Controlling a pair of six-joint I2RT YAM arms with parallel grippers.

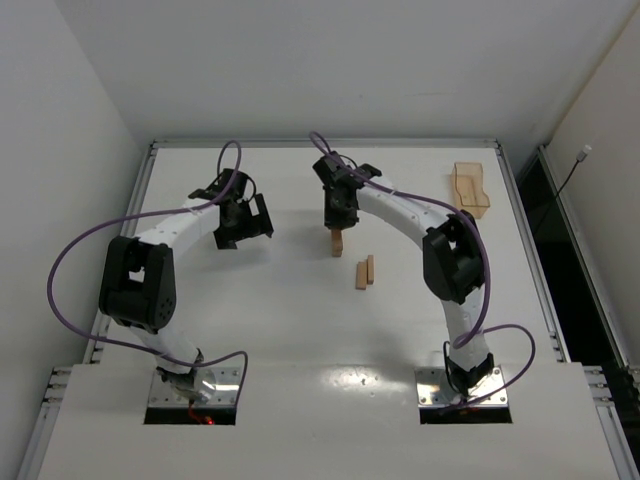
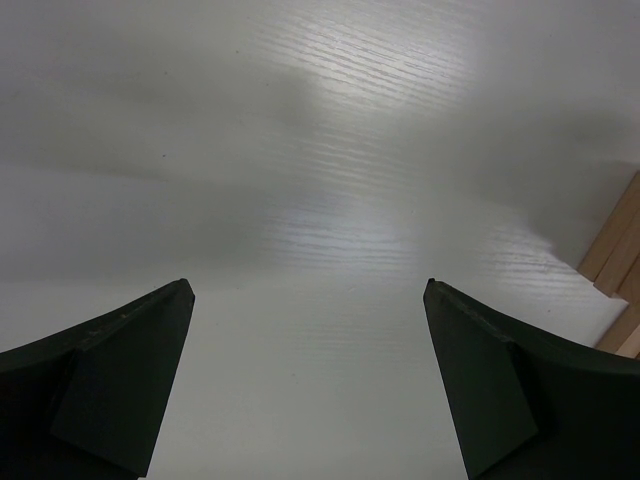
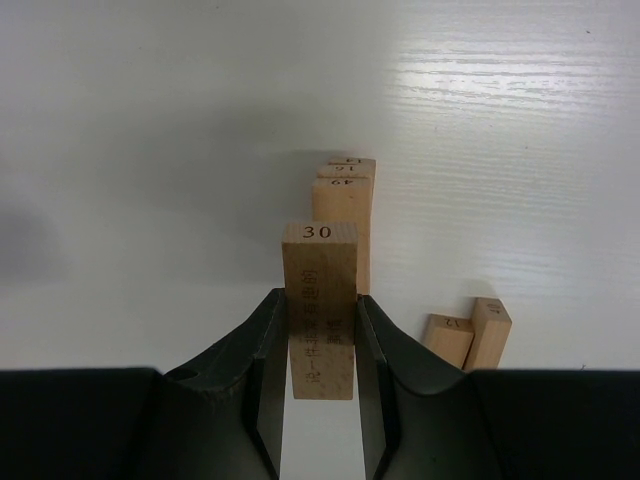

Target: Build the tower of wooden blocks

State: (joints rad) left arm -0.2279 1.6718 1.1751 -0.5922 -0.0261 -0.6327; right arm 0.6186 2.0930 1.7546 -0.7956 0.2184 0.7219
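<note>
The right gripper (image 3: 320, 302), pinched narrowly on a wooden block marked 30 (image 3: 320, 262), is the arm at the wood block tower (image 3: 345, 205), which sits just beyond the held block, long axes parallel, while the left gripper (image 1: 245, 228) gapes wide and empty well to the tower's left.

A fixed camera high behind the arm bases looks down over the whole table (image 1: 250, 320). Each wrist camera sits low and close, facing the table between its own fingers: left tool (image 2: 310, 290), right tool (image 3: 320, 298). The overhead and right wrist views share the wood block tower (image 1: 338, 243) and loose blocks (image 1: 365, 271).
</note>
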